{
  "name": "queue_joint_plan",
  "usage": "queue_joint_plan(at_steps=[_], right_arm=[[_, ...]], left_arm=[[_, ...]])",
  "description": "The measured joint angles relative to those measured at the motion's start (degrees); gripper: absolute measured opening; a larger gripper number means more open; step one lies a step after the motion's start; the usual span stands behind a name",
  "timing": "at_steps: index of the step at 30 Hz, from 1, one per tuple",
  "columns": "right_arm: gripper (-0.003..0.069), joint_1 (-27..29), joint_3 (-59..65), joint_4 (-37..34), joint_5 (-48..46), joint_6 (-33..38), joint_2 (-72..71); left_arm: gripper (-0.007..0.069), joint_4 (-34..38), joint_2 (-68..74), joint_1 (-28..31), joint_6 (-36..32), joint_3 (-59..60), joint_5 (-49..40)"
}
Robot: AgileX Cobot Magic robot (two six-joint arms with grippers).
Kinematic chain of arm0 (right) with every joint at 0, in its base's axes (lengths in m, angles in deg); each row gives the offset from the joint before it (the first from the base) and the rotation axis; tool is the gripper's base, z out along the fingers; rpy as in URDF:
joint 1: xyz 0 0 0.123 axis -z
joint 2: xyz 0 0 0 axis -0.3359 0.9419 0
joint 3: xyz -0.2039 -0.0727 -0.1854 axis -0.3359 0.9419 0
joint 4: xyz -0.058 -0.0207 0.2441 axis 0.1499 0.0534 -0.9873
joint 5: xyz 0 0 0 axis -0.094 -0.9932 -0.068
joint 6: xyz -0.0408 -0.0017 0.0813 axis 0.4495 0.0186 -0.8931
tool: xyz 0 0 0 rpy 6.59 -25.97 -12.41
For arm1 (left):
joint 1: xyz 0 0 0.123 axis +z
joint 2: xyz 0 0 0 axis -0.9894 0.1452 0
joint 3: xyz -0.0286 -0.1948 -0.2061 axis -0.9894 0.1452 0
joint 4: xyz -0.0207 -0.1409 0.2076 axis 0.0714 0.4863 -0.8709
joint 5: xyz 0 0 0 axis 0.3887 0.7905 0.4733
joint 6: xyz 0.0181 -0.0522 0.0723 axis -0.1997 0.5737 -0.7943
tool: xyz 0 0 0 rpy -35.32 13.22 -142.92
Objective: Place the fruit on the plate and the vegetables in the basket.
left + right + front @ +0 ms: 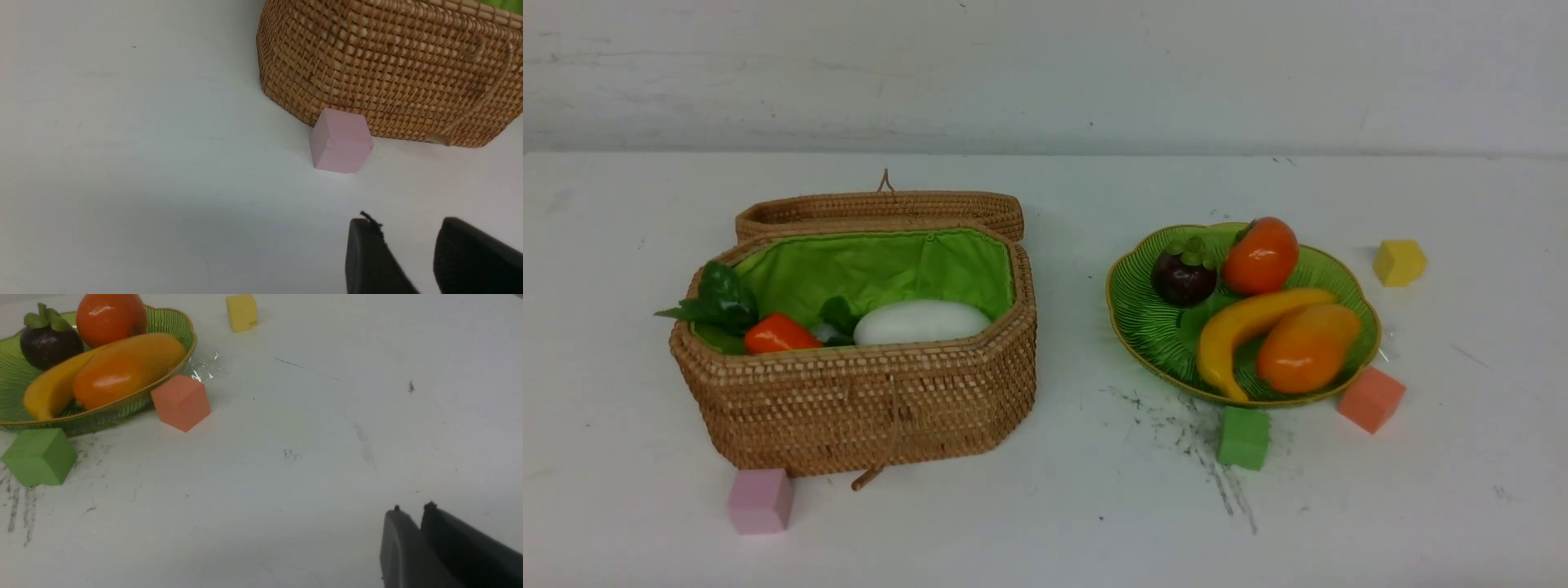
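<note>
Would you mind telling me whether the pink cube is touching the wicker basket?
Touching: in the left wrist view the pink cube sits against the basket's lower wall, no gap showing.

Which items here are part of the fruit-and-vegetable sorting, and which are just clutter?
Job: basket holding radish and carrot; plate holding mangosteen, persimmon, banana, mango.
Clutter: pink cube, green cube, salmon cube, yellow cube.

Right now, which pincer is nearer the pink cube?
Left. The left pincer hovers over bare table just short of the pink cube by the basket. The right pincer is over by the plate side.
</note>
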Motion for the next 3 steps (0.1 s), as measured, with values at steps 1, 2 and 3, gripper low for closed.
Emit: queue_joint_plan(at_steps=[1,2,3], right_arm=[[0.0089,0.00,0.00,0.00,0.00,0.00,0.00],[0.0091,0.00,0.00,0.00,0.00,0.00,0.00],[0.0093,0.00,0.00,0.00,0.00,0.00,0.00]], left_arm=[[0.0239,0.00,0.00,0.00,0.00,0.00,0.00],[0.0239,-0.04,0.00,0.00,0.00,0.00,0.00],[0.0239,-0.04,0.00,0.00,0.00,0.00,0.00]])
